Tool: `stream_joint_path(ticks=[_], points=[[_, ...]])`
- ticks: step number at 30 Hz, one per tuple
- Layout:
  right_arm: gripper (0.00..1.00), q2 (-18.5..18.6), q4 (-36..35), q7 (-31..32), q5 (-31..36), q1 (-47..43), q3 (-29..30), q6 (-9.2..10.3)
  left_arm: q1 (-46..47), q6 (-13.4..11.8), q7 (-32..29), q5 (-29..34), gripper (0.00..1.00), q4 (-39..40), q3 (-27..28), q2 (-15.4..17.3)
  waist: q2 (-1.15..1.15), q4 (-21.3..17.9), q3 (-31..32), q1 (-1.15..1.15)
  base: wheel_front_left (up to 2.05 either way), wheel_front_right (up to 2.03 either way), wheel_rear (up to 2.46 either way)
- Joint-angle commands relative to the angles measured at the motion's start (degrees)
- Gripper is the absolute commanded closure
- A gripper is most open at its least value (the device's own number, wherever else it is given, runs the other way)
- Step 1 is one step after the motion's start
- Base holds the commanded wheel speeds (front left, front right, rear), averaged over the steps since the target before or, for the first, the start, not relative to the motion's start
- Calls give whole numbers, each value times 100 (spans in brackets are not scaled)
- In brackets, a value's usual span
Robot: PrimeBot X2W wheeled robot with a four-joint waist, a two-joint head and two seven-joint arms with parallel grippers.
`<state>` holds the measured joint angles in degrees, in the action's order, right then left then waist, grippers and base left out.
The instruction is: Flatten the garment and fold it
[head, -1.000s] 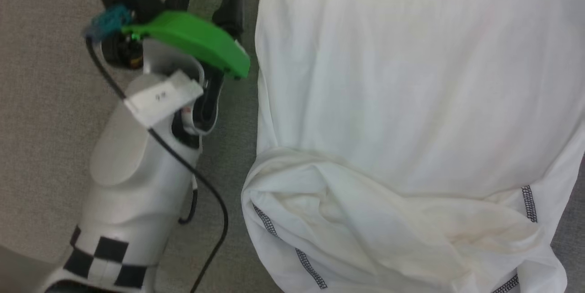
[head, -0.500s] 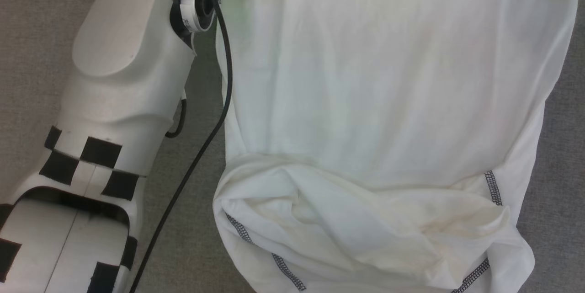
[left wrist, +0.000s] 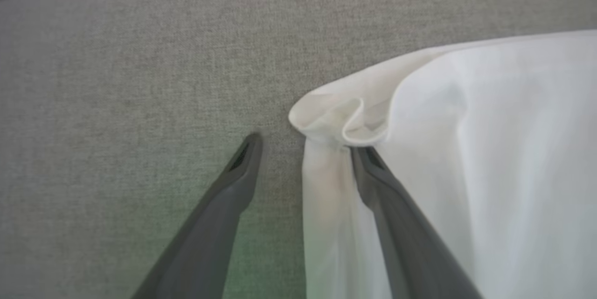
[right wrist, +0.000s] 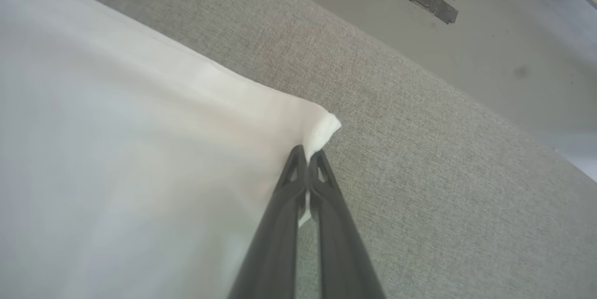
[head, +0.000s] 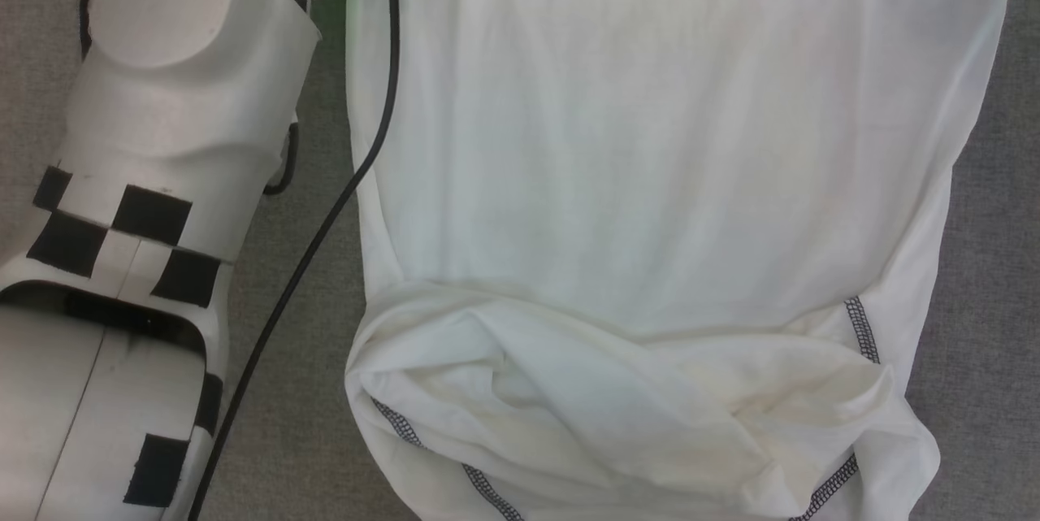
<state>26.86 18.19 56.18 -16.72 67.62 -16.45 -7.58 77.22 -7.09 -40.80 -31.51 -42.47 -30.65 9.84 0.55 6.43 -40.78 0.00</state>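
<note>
Thin white short-sleeved shirt (head: 650, 139) lies spread on grey fabric bench (left wrist: 116, 79), near end rumpled. My right gripper (right wrist: 308, 153) clenched on far corner tip; my left gripper (left wrist: 308, 147) spread wide, straddling bunched corner. Risk: left closes on one layer only; right's thin pinch slips under pull.

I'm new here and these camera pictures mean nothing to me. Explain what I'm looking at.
This is a wheeled robot with two arms. The wide picture comes from a camera on its head, looking down. The pale shape with black squares is its left forearm. Beside it a white shirt lies spread on a grey fabric surface, with its near end bunched up. The other two pictures come from cameras on the wrists, each looking along that gripper's two dark fingers. The left gripper is open, with the shirt's edge lying between its fingers. The right gripper is shut on a corner of the shirt.
</note>
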Motion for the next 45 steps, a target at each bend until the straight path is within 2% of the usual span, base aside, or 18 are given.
stream_joint_path(ticks=[1,9,15,19,28,37,45], points=[[100,39,-22,-47,-38,128,-21,9,-307,65,-178,-111,100,-248,-120,-100,-54,-5,-25,0,0,0,0],[100,157,81,-199,-86,180,-114,9,-227,165,81,-293,100,-229,23,-146,-54,10,-33,0,0,0,0],[100,175,246,-416,-112,124,-77,9,-195,268,523,-676,100,-154,415,-218,-54,57,161,0,0,0,0],[100,159,337,-644,-133,64,42,9,-204,425,841,-960,100,-41,706,-205,-54,84,399,0,0,0,0],[100,138,405,-1131,-263,-308,281,9,-585,799,931,-1444,100,261,1036,-36,-54,112,1128,0,0,0,0],[100,78,271,-1560,-598,-1428,607,9,-1669,1092,1002,-1862,100,798,1190,117,-54,141,2172,0,0,0,0],[100,-9,-239,-1642,-971,-2999,960,9,-2888,1169,918,-2154,100,1613,1207,287,-54,145,3014,0,0,0,0]])
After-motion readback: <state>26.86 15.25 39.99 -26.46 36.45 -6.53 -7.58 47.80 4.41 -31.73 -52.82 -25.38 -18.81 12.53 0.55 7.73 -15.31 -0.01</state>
